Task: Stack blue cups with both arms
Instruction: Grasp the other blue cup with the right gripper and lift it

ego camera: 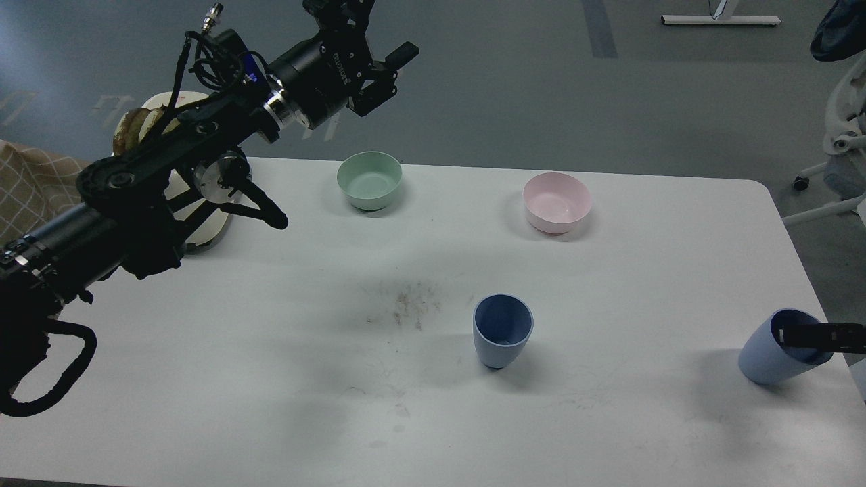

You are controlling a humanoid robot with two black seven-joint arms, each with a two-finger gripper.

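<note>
Right hand (788, 335) grips tilted blue cup (768, 355)'s rim at table (270, 379) edge.

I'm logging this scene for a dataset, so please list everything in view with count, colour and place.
blue cups: two, pale blue; one upright at table centre, one tilted at the right edge
green bowl: one, mint, far side, left of centre
pink bowl: one, far side, right
table: one, white, stained mid-surface
left pincer: black, raised above the far edge, holding nothing
right pincer: black, a finger inside the tilted cup's rim
</note>
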